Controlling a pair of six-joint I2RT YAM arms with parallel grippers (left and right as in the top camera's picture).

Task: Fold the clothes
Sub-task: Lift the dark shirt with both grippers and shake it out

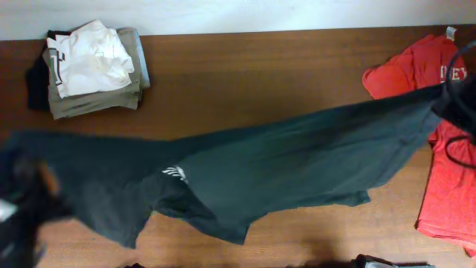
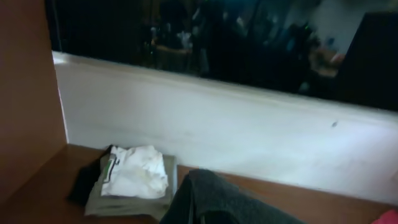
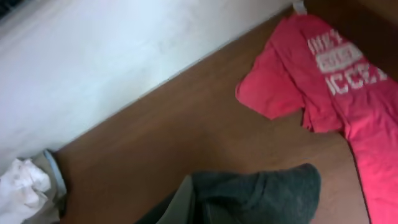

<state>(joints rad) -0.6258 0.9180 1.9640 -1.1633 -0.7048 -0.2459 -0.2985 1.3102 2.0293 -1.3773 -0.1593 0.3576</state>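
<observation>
Over the table (image 1: pixel 245 67) | black T-shirt (image 1: pixel 297 160) hangs stretched; ends seemingly lifted

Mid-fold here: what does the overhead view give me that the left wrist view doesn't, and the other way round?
Overhead only: the black T-shirt at full span across the table, its white print, and lettering on the red T-shirt. Left wrist only: the dark glass above the white wall. Both: the folded pile and some black fabric.
</observation>
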